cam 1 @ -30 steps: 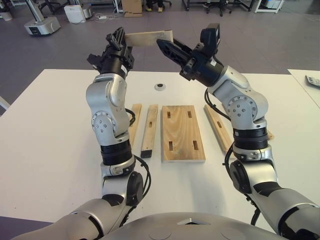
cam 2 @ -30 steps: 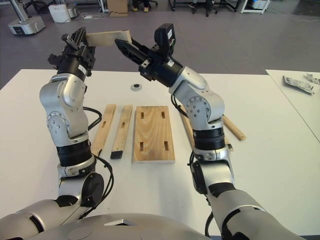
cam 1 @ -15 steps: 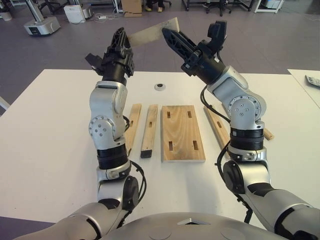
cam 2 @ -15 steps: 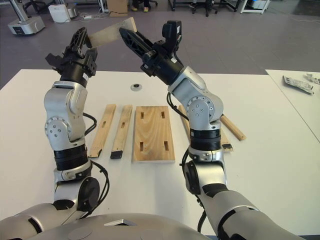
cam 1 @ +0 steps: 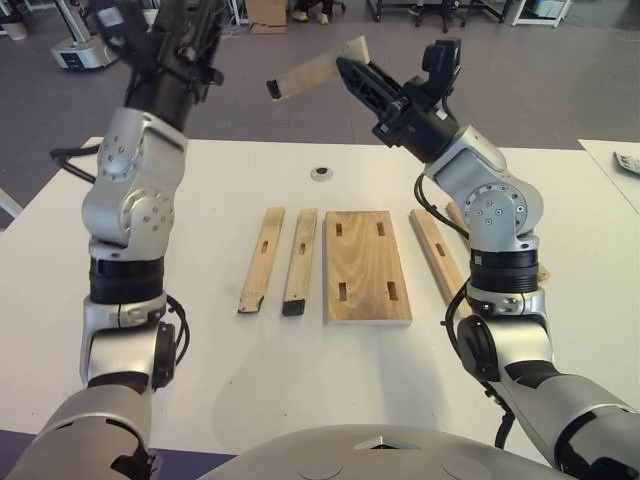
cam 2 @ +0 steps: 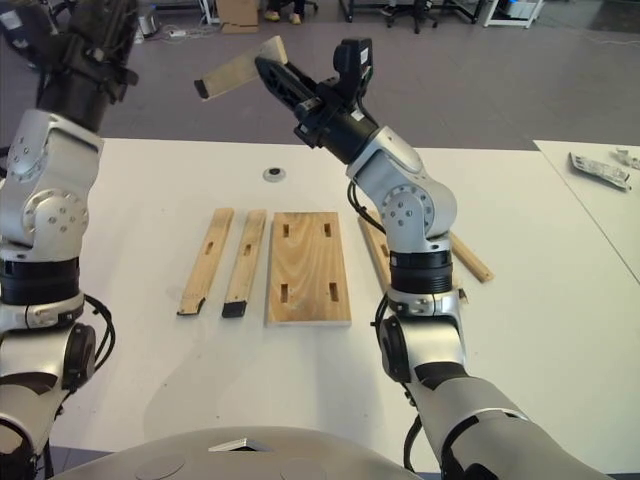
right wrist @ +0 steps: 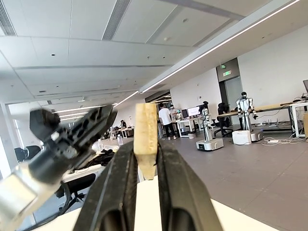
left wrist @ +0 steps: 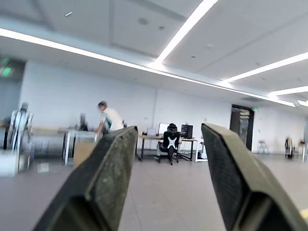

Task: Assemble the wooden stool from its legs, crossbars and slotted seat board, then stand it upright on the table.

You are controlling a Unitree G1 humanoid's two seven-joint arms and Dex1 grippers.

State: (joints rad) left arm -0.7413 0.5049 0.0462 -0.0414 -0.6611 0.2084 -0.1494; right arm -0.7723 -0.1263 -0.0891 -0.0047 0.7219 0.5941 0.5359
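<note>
Swung up and out to the robot's left since half a second ago, the left arm has let go of the stool leg [cam 1: 315,68], which it was gripping by the dark-tipped end. The left jaws now stand half open with nothing between them, their dark fingers [left wrist: 103,185] framing the room beyond. The right jaws are closed on the leg's pale end, and the right wrist view shows the wood pinched between the two fingers [right wrist: 113,192]. The leg hangs high in the air above the desk [cam 1: 570,190], sloping down from the grasp towards the robot's left, its dark tip free.

On the desk the slotted seat board [cam 1: 366,265] lies flat in the middle with four slots showing. Just to its left lie two more wooden legs [cam 1: 262,258] [cam 1: 298,258], side by side and apart from each other, dark tips towards the robot. On the board's right lies another wooden bar [cam 1: 438,255], partly behind the right arm, and one more bar [cam 2: 468,255] lies farther right. A small round fitting [cam 1: 320,173] sits in the desk beyond the board.
</note>
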